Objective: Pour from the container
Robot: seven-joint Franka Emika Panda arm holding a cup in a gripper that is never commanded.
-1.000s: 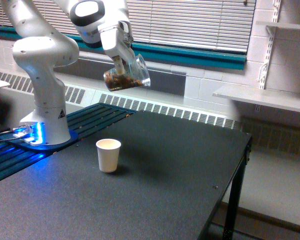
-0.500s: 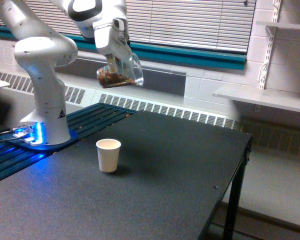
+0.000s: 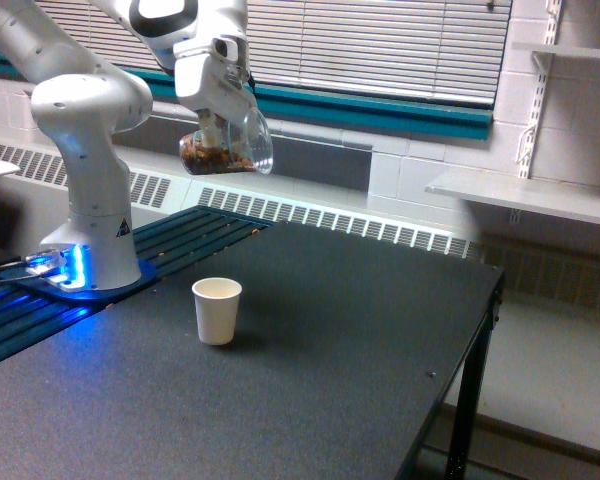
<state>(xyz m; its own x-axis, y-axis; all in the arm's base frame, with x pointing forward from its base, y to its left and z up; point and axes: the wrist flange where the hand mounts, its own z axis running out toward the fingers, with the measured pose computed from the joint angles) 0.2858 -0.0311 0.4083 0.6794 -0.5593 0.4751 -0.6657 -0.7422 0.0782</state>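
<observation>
Since the earlier frames, the arm has carried the clear cup (image 3: 225, 145) toward the exterior view's left and slightly higher, so it now hangs above and a little left of the white paper cup (image 3: 217, 310). Clamped on the clear cup, the gripper (image 3: 218, 122) holds it tilted, its mouth facing the exterior view's right, brown granular bits pooled in the low side. Well below, the paper cup stands upright on the dark table (image 3: 310, 370), near the arm's blue-lit base (image 3: 75, 270).
</observation>
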